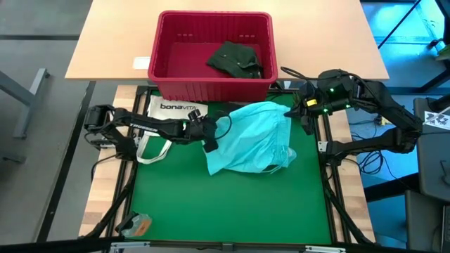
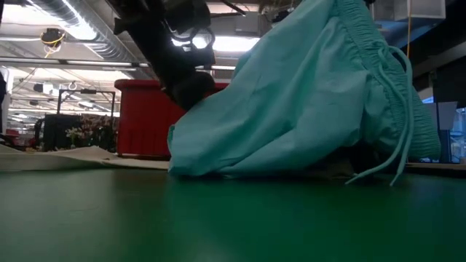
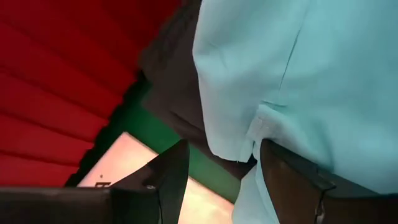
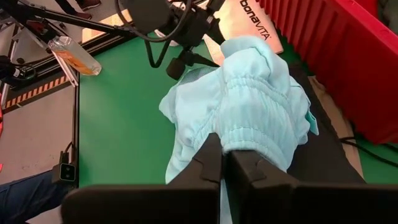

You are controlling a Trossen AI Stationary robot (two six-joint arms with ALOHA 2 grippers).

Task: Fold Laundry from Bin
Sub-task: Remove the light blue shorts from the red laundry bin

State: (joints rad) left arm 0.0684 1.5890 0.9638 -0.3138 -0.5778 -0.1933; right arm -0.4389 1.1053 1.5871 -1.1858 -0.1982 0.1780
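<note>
My right gripper (image 4: 225, 163) is clenched on the elastic waistband of the light turquoise garment (image 1: 253, 137), holding that edge up off the green mat (image 1: 232, 204) near the red bin (image 1: 213, 56); I judge that's to let the cloth hang so it can be spread flat. My left gripper (image 1: 209, 143) sits at the garment's opposite edge with its fingers (image 3: 168, 177) apart, cloth lying between them but not pinched, probably lined up to take a second corner. A dark cloth (image 4: 323, 155) lies under the turquoise one, just beside the bin's wall. By my count: two grippers, one turquoise garment on the mat, one dark cloth beneath it, one dark green garment (image 1: 237, 58) left in the bin, one bin, one white bonaVITA tote bag (image 1: 172, 111) under my left arm, and one small bottle (image 1: 136, 225) at the mat's near corner.
</note>
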